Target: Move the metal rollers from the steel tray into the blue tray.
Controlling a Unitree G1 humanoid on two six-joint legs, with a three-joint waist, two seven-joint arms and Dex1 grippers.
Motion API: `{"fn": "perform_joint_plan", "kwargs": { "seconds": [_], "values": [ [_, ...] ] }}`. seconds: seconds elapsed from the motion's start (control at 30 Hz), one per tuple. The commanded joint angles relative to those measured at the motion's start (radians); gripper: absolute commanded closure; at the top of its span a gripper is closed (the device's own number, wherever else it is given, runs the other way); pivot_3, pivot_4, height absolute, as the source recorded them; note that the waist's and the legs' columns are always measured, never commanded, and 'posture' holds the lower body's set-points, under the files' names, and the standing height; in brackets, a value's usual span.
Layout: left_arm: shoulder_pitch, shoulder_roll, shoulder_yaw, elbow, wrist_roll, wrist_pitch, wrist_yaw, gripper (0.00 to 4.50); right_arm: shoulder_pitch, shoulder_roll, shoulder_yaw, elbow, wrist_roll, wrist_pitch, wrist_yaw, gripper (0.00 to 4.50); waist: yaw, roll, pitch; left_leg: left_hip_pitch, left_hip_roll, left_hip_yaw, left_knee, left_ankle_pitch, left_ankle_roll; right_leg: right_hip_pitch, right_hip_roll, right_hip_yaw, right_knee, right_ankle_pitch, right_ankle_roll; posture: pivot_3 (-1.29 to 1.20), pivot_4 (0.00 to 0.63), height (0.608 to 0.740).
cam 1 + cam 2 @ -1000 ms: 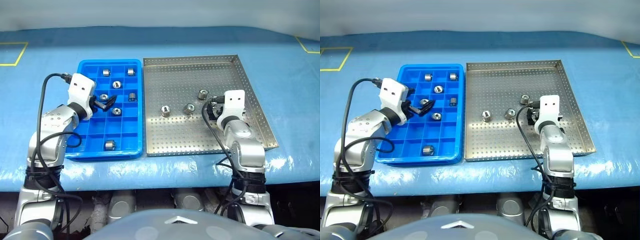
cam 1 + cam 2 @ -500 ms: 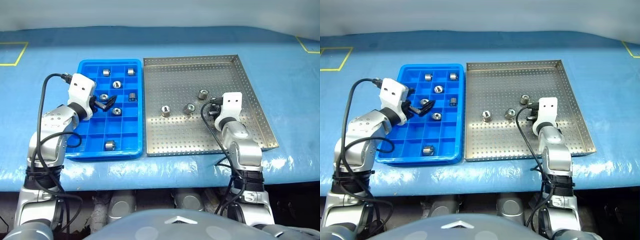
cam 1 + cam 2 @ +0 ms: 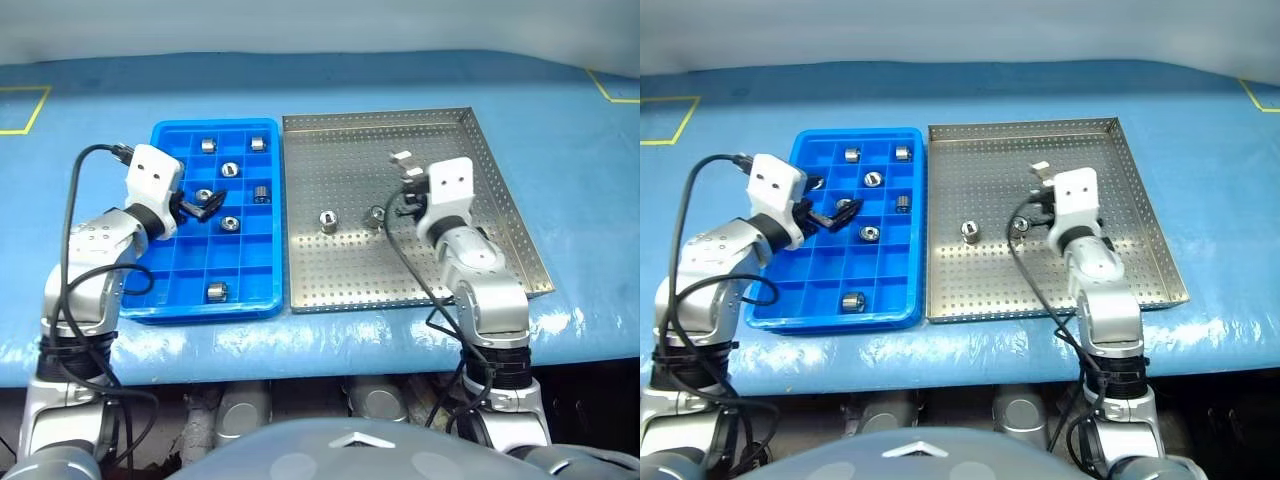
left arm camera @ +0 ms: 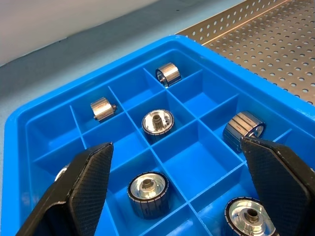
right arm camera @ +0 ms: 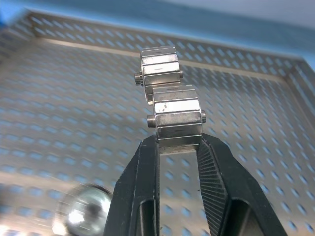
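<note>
Two metal rollers (image 3: 327, 220) lie in the steel tray (image 3: 330, 270), seven in the blue tray (image 3: 250, 290).

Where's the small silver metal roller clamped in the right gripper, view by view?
Left eye view: small silver metal roller, right of centre, over the perforated steel tray.
Right eye view: roller just right of centre.
Right wrist view: centre, between the right gripper's tips.
Shared landmark: the tray's far rim.
</note>
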Motion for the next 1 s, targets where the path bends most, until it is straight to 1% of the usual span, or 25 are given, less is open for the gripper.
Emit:
{"fn": "perform_joint_plan", "kwargs": {
  "seconds": [0.03,0.17,0.27,0.4,0.47,0.53,0.6,0.67,0.73,0.83,0.9,1.0],
  "values": [
    [0.002,0.034,0.044,-0.029,-0.004,-0.009,-0.01,0.0,-0.051,0.049,0.148,-0.105,0.028,0.03,0.042,3.77,0.005,0.0,0.0,0.0,0.0,-0.001,0.0,0.0,0.0,0.0,0.001,0.0,0.0,-0.001,0.001,0.0,0.15,0.74],
    [0.012,0.035,0.049,-0.035,-0.004,-0.008,-0.007,0.0,-0.068,0.075,0.268,-0.126,0.064,0.048,0.104,3.77,0.023,0.0,0.0,-0.001,-0.002,-0.001,0.0,0.0,0.0,0.001,-0.002,-0.001,-0.001,-0.001,0.001,0.01,0.15,0.74],
    [0.027,0.029,0.058,-0.048,-0.008,-0.006,-0.003,0.0,-0.066,0.061,0.309,-0.12,0.059,0.05,0.121,3.77,0.032,0.0,0.0,-0.002,-0.004,-0.001,0.0,0.0,0.0,0.001,-0.004,-0.001,-0.003,0.001,-0.002,0.02,0.15,0.74],
    [0.043,0.028,0.065,-0.048,-0.008,-0.009,-0.003,0.0,-0.062,0.038,0.305,-0.125,0.06,0.059,0.132,3.77,0.033,0.0,0.0,-0.002,-0.004,-0.001,0.0,0.0,0.0,0.001,-0.004,-0.002,-0.003,0.001,-0.002,0.02,0.15,0.74],
    [0.041,0.014,0.067,-0.056,-0.031,-0.005,-0.01,0.0,-0.059,0.031,0.299,-0.128,0.062,0.065,0.131,3.77,0.031,0.0,0.0,-0.002,-0.003,-0.002,0.0,0.0,0.0,0.001,-0.004,-0.002,-0.003,0.0,-0.001,0.02,0.15,0.74],
    [0.041,-0.004,0.054,-0.091,-0.09,-0.029,-0.069,0.0,-0.057,0.022,0.298,-0.131,0.064,0.071,0.135,3.77,0.03,0.0,0.0,-0.001,-0.003,-0.002,0.0,0.0,0.0,0.001,-0.003,-0.002,-0.002,0.0,-0.001,0.02,0.15,0.74],
    [0.043,-0.024,0.048,-0.152,-0.198,-0.061,-0.169,0.0,-0.058,0.012,0.298,-0.131,0.064,0.076,0.142,3.77,0.03,-0.001,0.0,-0.002,-0.003,-0.002,0.0,0.0,0.0,0.001,-0.003,-0.002,-0.002,0.0,-0.001,0.01,0.15,0.74],
    [0.021,-0.048,0.077,-0.147,-0.279,-0.083,-0.226,0.0,-0.055,-0.003,0.3,-0.134,0.065,0.08,0.152,3.77,0.03,-0.001,0.0,-0.002,-0.003,-0.002,0.0,0.0,0.0,0.001,-0.004,-0.002,-0.003,0.001,-0.002,0.01,0.15,0.74],
    [0.0,-0.061,0.093,-0.115,-0.319,-0.112,-0.261,0.0,-0.053,-0.02,0.305,-0.138,0.066,0.08,0.167,3.77,0.031,-0.001,0.0,-0.002,-0.003,-0.002,0.0,0.0,0.0,0.001,-0.004,-0.003,-0.003,0.001,-0.002,0.0,0.15,0.74],
    [-0.015,-0.055,0.069,-0.092,-0.345,-0.122,-0.306,0.0,-0.047,-0.039,0.312,-0.152,0.073,0.08,0.183,3.77,0.023,0.0,0.0,-0.001,-0.003,-0.001,0.001,0.0,0.0,0.001,-0.003,-0.002,-0.002,0.0,-0.001,-0.01,0.15,0.74],
    [-0.023,-0.05,0.053,-0.07,-0.338,-0.123,-0.316,0.0,-0.045,-0.046,0.316,-0.162,0.078,0.078,0.192,3.77,0.021,0.0,0.0,-0.001,-0.003,-0.001,0.001,0.0,0.0,0.001,-0.003,-0.002,-0.002,-0.001,0.002,-0.01,0.15,0.74],
    [-0.031,-0.044,0.035,-0.037,-0.321,-0.129,-0.326,0.0,-0.042,-0.052,0.318,-0.176,0.088,0.076,0.206,3.77,0.021,0.0,0.0,-0.001,-0.002,-0.001,0.001,0.0,0.0,0.001,-0.003,-0.002,-0.002,-0.001,0.002,-0.02,0.15,0.74]
  ]
}}
